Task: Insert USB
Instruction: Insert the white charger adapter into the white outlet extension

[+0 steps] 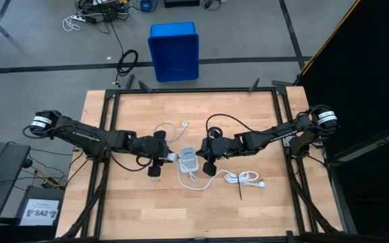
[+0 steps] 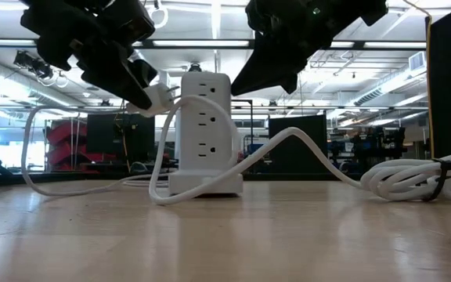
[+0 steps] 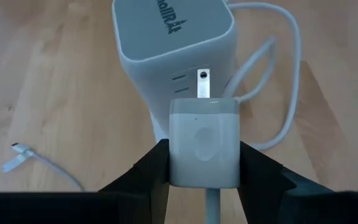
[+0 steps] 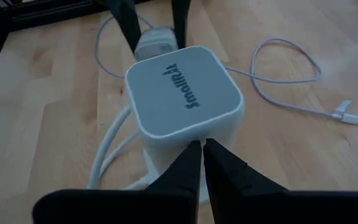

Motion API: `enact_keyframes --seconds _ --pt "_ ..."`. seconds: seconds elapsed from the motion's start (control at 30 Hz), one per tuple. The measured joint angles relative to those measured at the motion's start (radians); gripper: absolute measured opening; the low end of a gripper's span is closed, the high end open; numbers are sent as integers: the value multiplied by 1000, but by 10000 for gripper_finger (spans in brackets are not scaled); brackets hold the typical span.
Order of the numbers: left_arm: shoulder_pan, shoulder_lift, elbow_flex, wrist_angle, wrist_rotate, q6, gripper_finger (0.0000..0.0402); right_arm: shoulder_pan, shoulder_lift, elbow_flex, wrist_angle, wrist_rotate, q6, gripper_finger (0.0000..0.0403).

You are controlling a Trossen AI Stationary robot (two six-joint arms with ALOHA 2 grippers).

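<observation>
The left gripper (image 3: 204, 163) is clamped on a small white charger block (image 3: 204, 146), one dark finger on each side of it. The block's metal prongs (image 3: 202, 84) point at the side of the white power tower (image 3: 173, 37) and sit just at its outlet slots; how far in they are cannot be told. In the low view the block is held tilted, prong end up, its long axis running from the gripper toward the tower's upper outlets.

The right gripper (image 4: 202, 163) has its fingers pressed together with nothing between them. Its tips are at the tower's opposite side, near the top edge; contact cannot be confirmed.

The tower stands upright near the middle of the wooden table (image 1: 127, 209), its thick cord (image 2: 304, 149) curving off to a bundle (image 1: 243, 179) bound with a black tie.

Beyond the tower lies the USB (image 1: 172, 128), a thin pale cable loose on the table in an open loop. One small plug end (image 4: 348, 117) lies flat on the wood, pointing away from the tower, well apart from both grippers.
</observation>
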Motion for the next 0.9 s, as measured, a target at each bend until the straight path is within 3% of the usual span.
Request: enact_keyframes --seconds 0.23,0.9 --pt "4 -14 2 -44 -75 -27 129 2 0 2 22 -29 1 2" --pt "3 -13 90 -185 -32 29 129 2 0 2 44 -18 -52 1"
